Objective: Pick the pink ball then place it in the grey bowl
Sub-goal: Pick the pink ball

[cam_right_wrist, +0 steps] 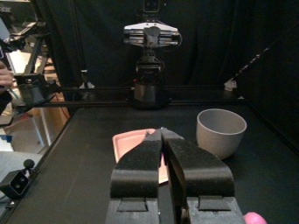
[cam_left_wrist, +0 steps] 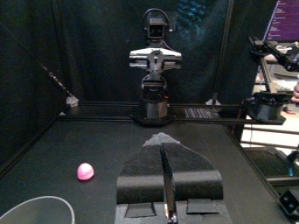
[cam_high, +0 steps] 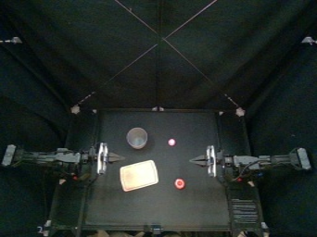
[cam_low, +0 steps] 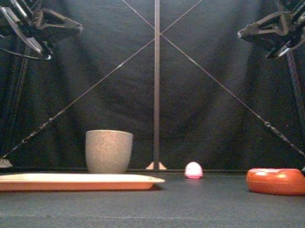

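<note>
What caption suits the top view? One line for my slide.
Left gripper and right gripper rest at opposite sides, the pink ball loose beside the grey bowl.

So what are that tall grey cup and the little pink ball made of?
The grey speckled cup looks like matte ceramic or stoneware: fine speckles and no shine, though speckled plastic is possible too. The pink ball looks like smooth plastic or rubber: it is one even, bright colour, but too small to be sure.
</note>
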